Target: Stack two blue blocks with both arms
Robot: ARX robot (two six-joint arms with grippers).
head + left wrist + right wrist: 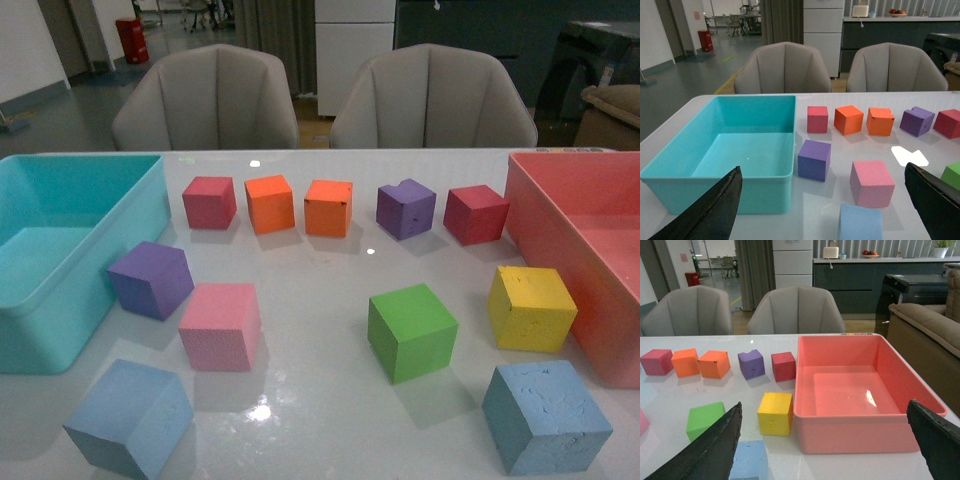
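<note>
Two light blue foam blocks lie near the table's front edge in the front view, one at the left (130,417) and one at the right (545,415). The left block also shows in the left wrist view (860,222), just ahead of my open left gripper (825,212), between its black fingers (715,210). The right block shows in the right wrist view (749,460), close to one finger (710,450) of my open right gripper (825,452). Both grippers are empty. Neither arm shows in the front view.
A turquoise bin (60,250) stands at the left and a pink bin (590,240) at the right. Purple (150,279), pink (220,326), green (411,331) and yellow (530,307) cubes lie mid-table. A row of red, orange and purple cubes lies behind them.
</note>
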